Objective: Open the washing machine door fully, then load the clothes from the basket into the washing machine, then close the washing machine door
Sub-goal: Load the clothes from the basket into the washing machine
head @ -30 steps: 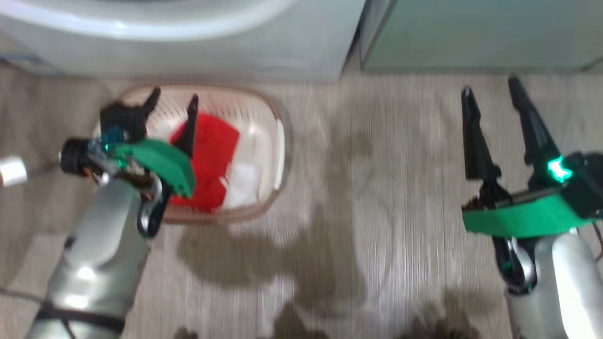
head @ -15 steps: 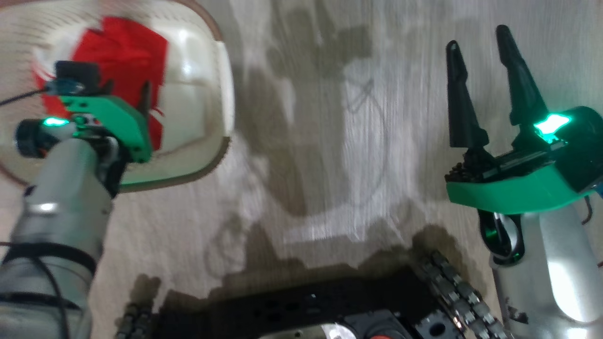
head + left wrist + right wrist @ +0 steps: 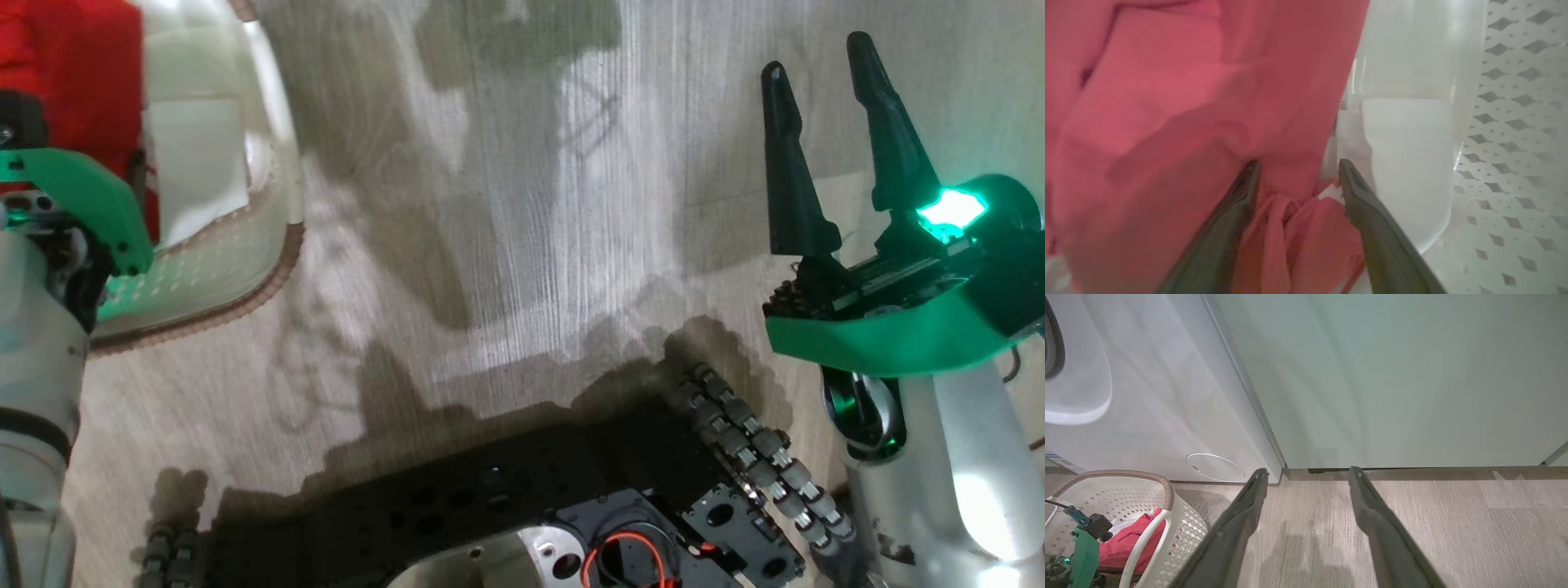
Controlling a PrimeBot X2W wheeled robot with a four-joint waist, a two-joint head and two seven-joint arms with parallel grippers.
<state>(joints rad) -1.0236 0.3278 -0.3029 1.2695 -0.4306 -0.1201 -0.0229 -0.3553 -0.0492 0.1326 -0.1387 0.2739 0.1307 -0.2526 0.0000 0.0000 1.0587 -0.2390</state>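
Note:
The cream basket [image 3: 245, 269] stands on the floor at the upper left of the head view, with the red clothes [image 3: 73, 90] inside it. My left gripper [image 3: 1298, 163] is down inside the basket, open, with a fold of the red clothes [image 3: 1167, 122] between its fingers. Its green housing [image 3: 82, 204] hides the fingers in the head view. My right gripper [image 3: 815, 53] hovers open and empty over the floor on the right. The white washing machine [image 3: 1147, 396] stands just behind the basket [image 3: 1180, 535]. The washing machine door is partly in view at the upper left of the right wrist view.
A pale green cabinet [image 3: 1392, 375] stands right of the washing machine, ahead of my right gripper [image 3: 1308, 470]. The machine's round flap [image 3: 1215, 467] sits low on its front. My own dark base [image 3: 531, 523] fills the bottom of the head view. Wood-look floor [image 3: 531, 204] lies between.
The head camera has tilted down, so the basket slid to the upper left and my base came into view. My left gripper has sunk into the basket onto the red clothes. Both grippers stay open.

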